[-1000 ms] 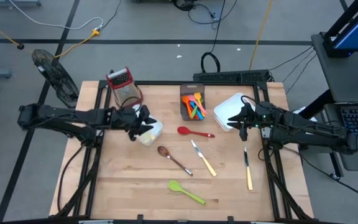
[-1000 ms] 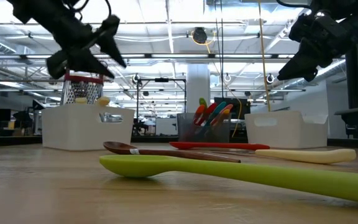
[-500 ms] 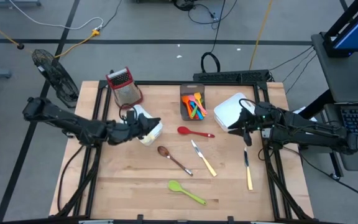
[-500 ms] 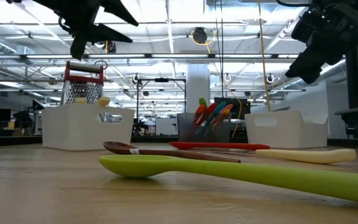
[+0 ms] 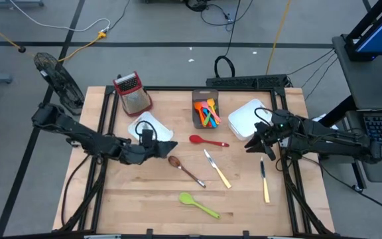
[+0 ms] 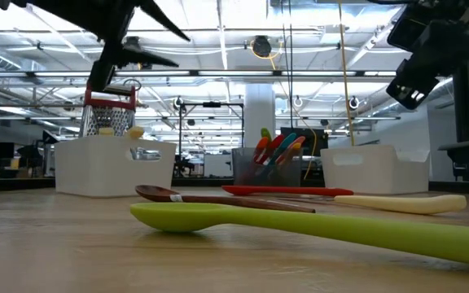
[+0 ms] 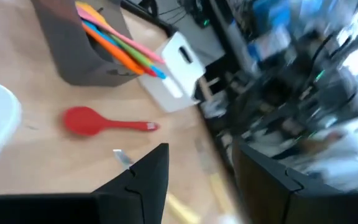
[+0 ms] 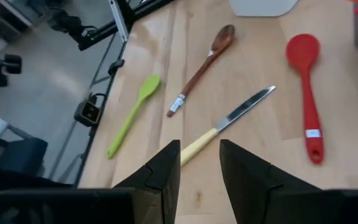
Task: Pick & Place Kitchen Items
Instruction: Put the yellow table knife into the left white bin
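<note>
High view first: the wooden table [image 5: 144,199] fills the middle of the frame, with the left arm reaching in from centre left and the right arm from centre right. Next in size, a white bin [image 5: 150,127] sits left of centre, another white bin [image 5: 247,118] lies toward the upper right of the tabletop, and a dark grey bin [image 5: 205,109] at upper centre holds a bunch of bright plastic utensils [image 5: 210,113]. A red-topped box grater [image 5: 132,93] stands in the table's upper left corner. The left gripper [image 5: 163,147] hangs just below the left white bin, right beside the bowl of the brown spoon [image 5: 185,169]; its fingers [image 7: 148,180] are spread apart and empty. The right gripper [image 5: 253,145] hovers below the right white bin, above the bare wood, fingers [image 8: 160,171] parted with nothing between them. Loose on the table: a red spoon [image 5: 207,141] in the centre, a yellow-handled knife [image 5: 217,168] just below it, a second yellow-handled knife [image 5: 264,180] near the right edge, and a green spoon [image 5: 199,205] at lower centre.
</note>
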